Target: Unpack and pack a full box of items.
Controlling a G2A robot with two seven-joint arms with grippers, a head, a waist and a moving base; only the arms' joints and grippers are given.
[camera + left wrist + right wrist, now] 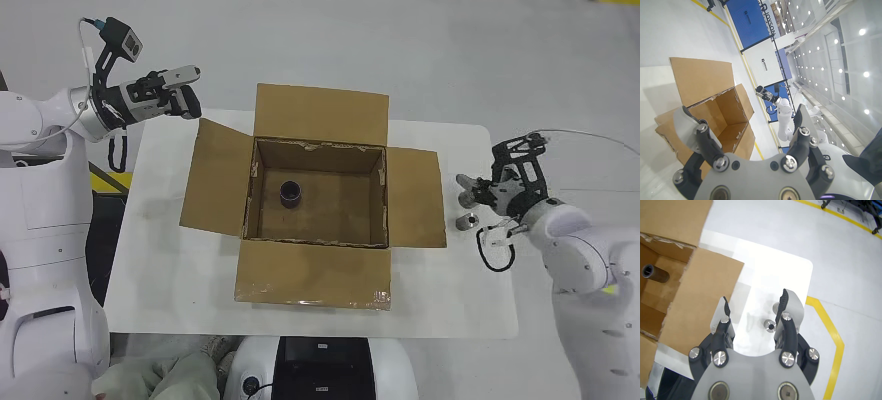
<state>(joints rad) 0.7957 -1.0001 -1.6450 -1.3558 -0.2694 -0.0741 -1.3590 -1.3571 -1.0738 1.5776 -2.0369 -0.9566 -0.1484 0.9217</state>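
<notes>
The right claw (754, 296) is held open and empty above the table (772, 272), with a small metal plug (770, 326) just under it, likely ready to be picked up. A dark tube (656, 273) is seen standing in the box (702, 294) beside this claw. The left claw (742, 108) is held open and empty past the box, probably out of the way.

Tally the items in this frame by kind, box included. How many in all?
Cardboard box: 1
Dark cylinder, inside the box: 1
Silver metal pieces, on the table, one half hidden: 2
Total: 4
</notes>
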